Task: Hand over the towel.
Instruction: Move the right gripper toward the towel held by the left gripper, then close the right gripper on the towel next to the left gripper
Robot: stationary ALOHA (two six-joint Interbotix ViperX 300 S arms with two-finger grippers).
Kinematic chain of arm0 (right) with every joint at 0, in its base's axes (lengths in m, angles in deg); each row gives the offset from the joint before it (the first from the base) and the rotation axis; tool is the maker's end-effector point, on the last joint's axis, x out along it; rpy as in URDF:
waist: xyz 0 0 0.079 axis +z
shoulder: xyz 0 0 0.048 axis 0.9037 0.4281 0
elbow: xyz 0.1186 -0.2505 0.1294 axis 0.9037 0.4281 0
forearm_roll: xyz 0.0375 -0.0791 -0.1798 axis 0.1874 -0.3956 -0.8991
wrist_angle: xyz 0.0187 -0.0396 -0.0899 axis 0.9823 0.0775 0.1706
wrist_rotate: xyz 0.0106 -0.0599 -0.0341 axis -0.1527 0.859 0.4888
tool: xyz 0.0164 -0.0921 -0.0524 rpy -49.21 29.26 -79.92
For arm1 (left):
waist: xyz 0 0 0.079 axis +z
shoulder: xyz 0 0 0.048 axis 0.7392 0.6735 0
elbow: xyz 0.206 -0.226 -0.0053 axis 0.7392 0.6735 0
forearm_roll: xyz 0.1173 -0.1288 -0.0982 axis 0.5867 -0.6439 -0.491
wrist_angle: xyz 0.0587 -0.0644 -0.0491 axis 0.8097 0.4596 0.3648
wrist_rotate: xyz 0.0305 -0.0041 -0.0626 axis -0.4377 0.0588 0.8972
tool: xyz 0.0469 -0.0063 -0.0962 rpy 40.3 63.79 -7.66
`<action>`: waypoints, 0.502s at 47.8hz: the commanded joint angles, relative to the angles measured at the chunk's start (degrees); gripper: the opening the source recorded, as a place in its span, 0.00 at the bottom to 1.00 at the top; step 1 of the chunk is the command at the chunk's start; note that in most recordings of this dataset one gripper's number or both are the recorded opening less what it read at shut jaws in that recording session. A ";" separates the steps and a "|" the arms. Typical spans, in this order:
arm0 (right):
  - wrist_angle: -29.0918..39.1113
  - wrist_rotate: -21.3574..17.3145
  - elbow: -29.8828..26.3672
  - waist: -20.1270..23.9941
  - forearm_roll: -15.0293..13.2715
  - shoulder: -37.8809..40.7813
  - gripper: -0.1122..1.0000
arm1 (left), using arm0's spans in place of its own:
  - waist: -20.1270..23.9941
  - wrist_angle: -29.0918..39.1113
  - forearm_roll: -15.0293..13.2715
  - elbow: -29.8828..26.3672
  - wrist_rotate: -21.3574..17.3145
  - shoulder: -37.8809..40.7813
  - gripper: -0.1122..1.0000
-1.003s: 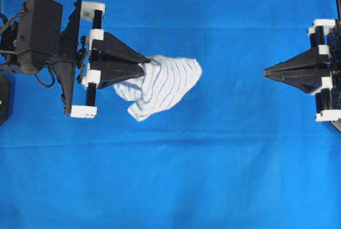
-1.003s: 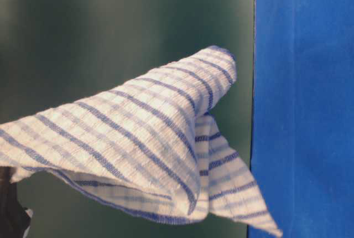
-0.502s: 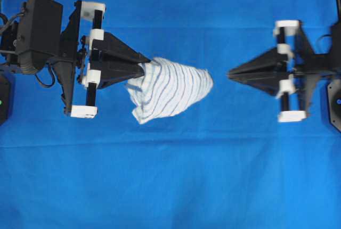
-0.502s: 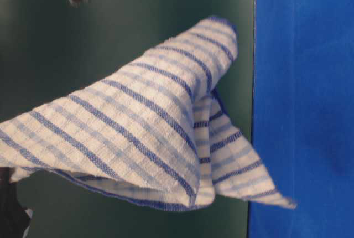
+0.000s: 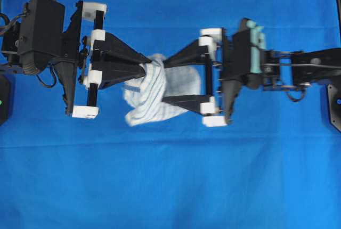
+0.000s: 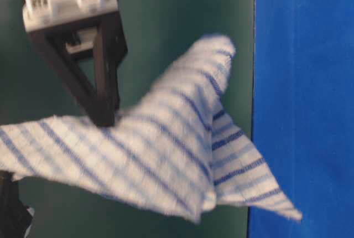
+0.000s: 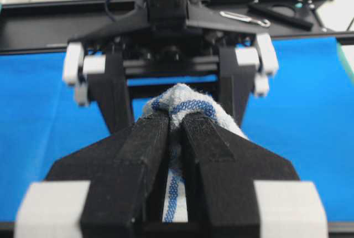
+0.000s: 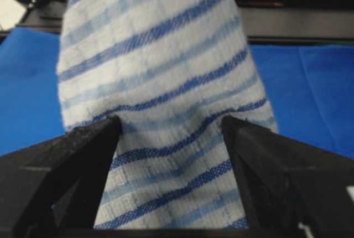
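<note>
Above the middle of the blue table cover (image 5: 170,186), the towel (image 5: 152,93) hangs in the air, a small white cloth with thin blue and grey stripes, bunched at its left end and spreading toward the right in the overhead view. From table level, the towel (image 6: 155,155) drapes in soft folds with one corner raised and another pointing down toward the blue cover at the right edge.

Its bunched end is pinched in the left gripper (image 5: 143,70), whose two black fingers are pressed together on the fabric. The left wrist view confirms this: the fingers (image 7: 144,144) meet around a wad of the towel (image 7: 180,102), which pokes out past their tips.

The right gripper (image 5: 166,81) reaches in from the other side with its jaws spread wide, one finger above the cloth and one below in the overhead view, so the free part of the towel lies between them. In the right wrist view, the towel (image 8: 160,99) fills the gap between the two black fingers (image 8: 72,155), brushing both at its edges, though they are not clamped on it. One right finger (image 6: 102,77) also shows at table level, its tip at the cloth.
</note>
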 commanded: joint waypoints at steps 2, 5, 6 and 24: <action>0.35 0.09 -3.96 0.09 0.00 1.67 0.76 | -0.09 -0.62 0.00 -1.05 -0.09 -0.26 0.13; 0.70 0.09 -5.01 0.09 -0.09 2.55 0.76 | -0.18 -0.62 0.00 -1.14 -0.09 -0.26 0.13; 0.79 0.09 -5.27 0.00 -0.09 2.81 0.76 | -0.09 -0.62 0.00 -1.14 -0.09 -0.26 0.13; 1.41 0.44 -6.42 0.18 -1.23 3.87 0.72 | -0.09 -0.62 -0.09 -1.14 -0.09 -0.26 0.13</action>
